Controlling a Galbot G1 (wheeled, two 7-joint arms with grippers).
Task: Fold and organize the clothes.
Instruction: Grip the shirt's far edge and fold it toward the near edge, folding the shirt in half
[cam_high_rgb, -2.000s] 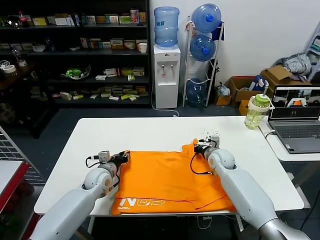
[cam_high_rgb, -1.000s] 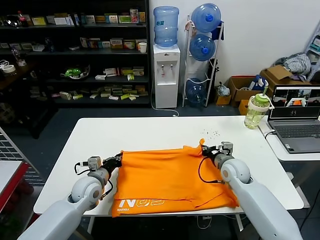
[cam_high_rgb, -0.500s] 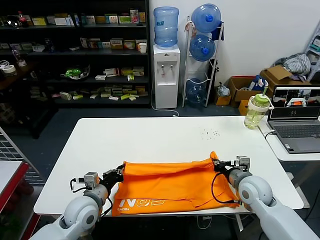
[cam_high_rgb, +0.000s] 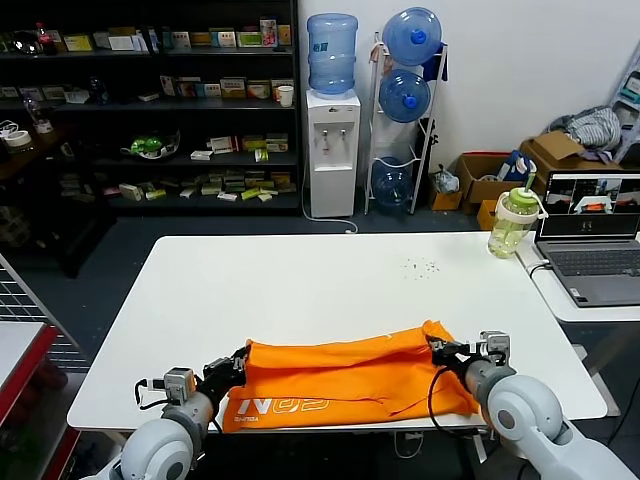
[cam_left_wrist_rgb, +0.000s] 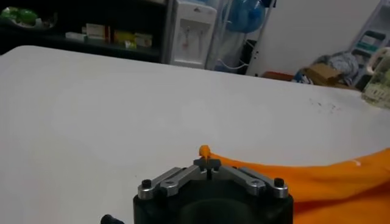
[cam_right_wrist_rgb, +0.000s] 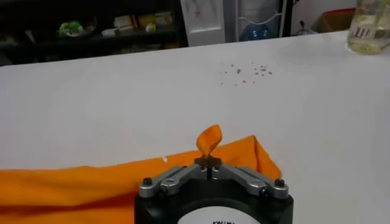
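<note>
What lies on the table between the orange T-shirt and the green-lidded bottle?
In the head view, only bare white table separates the orange T-shirt from the bottle, apart from a small scatter of dark specks, also visible in the right wrist view.

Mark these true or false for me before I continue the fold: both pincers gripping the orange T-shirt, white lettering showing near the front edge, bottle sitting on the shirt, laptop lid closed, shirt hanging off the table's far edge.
1. Both pincers grip the orange T-shirt. True: the left pincer and the right pincer are each shut on a corner of it.
2. White lettering shows near the table's front edge. True.
3. The bottle sits on the shirt. False: it stands at the far right corner, apart from the shirt.
4. The laptop lid is closed. False: it is open, screen lit.
5. The shirt hangs off the far edge. False: it lies along the near edge.
</note>
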